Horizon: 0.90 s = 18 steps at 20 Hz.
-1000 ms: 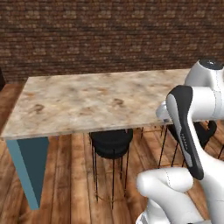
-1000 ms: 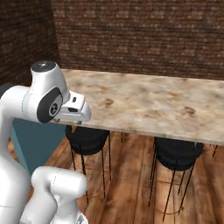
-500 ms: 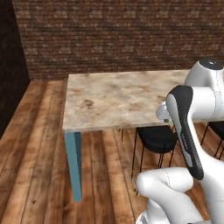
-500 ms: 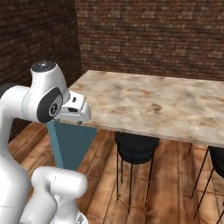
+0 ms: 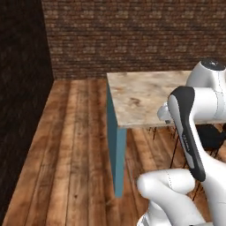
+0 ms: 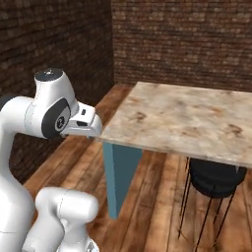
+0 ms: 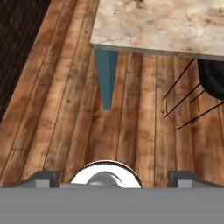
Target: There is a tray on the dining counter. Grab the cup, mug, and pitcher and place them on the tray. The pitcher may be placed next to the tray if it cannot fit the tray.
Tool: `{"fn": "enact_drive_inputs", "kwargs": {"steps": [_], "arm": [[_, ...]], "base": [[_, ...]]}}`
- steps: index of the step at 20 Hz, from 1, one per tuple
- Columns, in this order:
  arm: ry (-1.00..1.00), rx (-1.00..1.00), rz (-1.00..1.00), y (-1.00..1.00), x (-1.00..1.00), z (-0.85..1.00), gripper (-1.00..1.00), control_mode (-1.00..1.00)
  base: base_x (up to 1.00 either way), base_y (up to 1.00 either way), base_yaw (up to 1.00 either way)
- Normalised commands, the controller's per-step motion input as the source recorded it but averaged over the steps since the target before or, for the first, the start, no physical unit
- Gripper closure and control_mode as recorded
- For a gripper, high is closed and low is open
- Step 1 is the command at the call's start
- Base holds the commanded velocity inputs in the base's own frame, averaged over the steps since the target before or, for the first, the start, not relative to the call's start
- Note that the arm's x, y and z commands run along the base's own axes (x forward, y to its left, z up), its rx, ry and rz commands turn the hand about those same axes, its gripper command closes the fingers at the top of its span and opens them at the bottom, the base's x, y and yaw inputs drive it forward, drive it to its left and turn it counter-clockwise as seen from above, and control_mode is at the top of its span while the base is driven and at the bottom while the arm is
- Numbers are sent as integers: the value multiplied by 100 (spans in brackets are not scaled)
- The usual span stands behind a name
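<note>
The jaws stand wide apart and hold nothing — in the hand view their two tips sit far apart at the bottom, looking down on the plank floor [image 7: 65, 109]. Ahead of and above the jaws lies the end of the bench [image 7: 166, 26], its marbled top carried on a teal leg [image 7: 106, 74]; a black stool [image 6: 214, 179] stands under it, off to one side of the jaws. No tray, cup, mug or pitcher can be made out on the stretch of bench top in sight, so where they are I cannot tell. The step in hand looks like search and approach — no grasp has begun. Next, the base likely needs to bring those things into view before the arm reaches out.
</note>
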Motion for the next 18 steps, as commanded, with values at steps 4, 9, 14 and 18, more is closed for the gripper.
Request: {"fn": "enact_drive_inputs", "kwargs": {"steps": [4,9,14,18], "arm": [[0,0,0,0,0,0,-100,100],[0,0,0,0,0,0,-100,100],[0,0,0,0,0,0,-100,100],[0,0,0,0,0,0,-100,100]], "base": [[-1,100,5],[0,100,1],[57,100,-2],[79,94,-8]]}}
